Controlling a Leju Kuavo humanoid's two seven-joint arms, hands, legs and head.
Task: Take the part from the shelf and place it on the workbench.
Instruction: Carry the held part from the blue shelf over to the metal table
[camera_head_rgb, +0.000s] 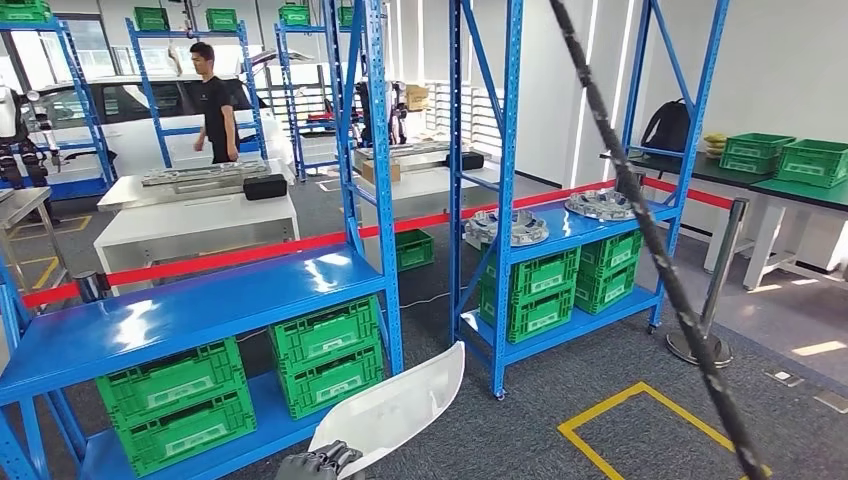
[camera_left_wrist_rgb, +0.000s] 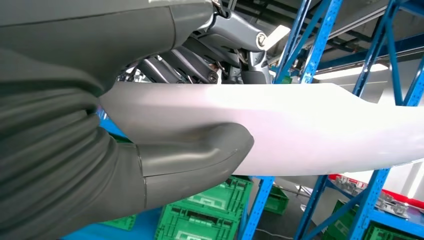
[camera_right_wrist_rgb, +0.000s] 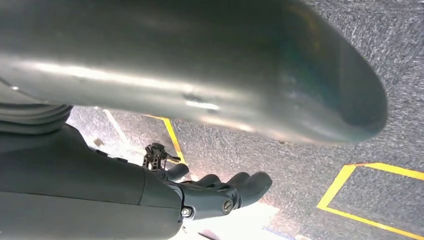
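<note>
My left hand (camera_head_rgb: 318, 463) sits at the bottom edge of the head view and grips the white curved panel part (camera_head_rgb: 395, 405), which slants up to the right over the floor in front of the blue shelf (camera_head_rgb: 200, 310). In the left wrist view the thumb (camera_left_wrist_rgb: 200, 155) presses one face of the part (camera_left_wrist_rgb: 310, 125) and the darker fingers (camera_left_wrist_rgb: 185, 62) wrap the other. My right hand (camera_right_wrist_rgb: 220, 192) hangs over the grey carpet with its fingers extended and holds nothing.
Two blue racks (camera_head_rgb: 560, 230) hold green crates (camera_head_rgb: 325, 355) and metal castings (camera_head_rgb: 505, 228). A red barrier belt (camera_head_rgb: 250, 255) and a stanchion (camera_head_rgb: 725, 280) cross behind them. White benches (camera_head_rgb: 195, 215) stand at the back, and a green-topped table (camera_head_rgb: 800, 190) at right. A person (camera_head_rgb: 215, 100) stands far off. A black cable (camera_head_rgb: 650, 230) hangs diagonally.
</note>
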